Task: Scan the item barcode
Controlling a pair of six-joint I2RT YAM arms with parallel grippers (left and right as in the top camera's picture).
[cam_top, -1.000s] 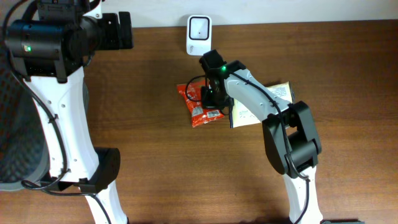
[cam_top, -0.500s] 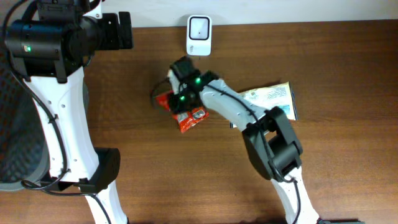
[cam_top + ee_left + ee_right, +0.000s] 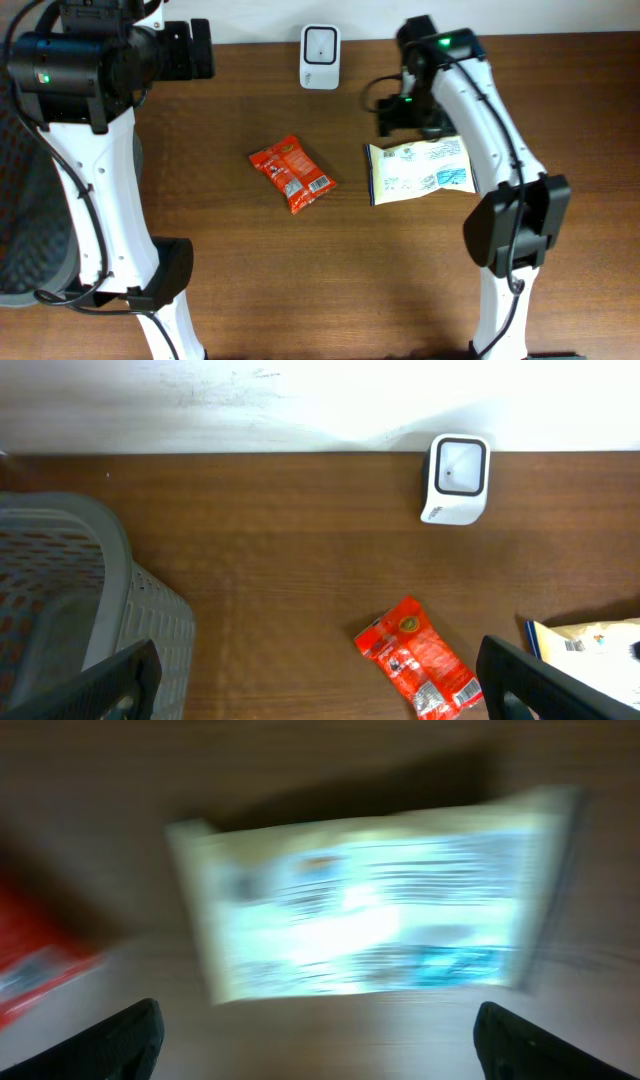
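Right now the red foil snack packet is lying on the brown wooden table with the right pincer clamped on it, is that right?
Not quite. The red foil snack packet does lie on the brown wooden table, but the right pincer is not clamped on it. The overhead view shows the pincer well apart from it, by the pale yellow printed packet, and the red packet lies free.

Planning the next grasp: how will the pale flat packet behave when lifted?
The pale packet lies flat and thin on the table, so probably light and floppy, sagging if pinched at one edge. Its film looks smooth; a push would likely slide it, not roll it.
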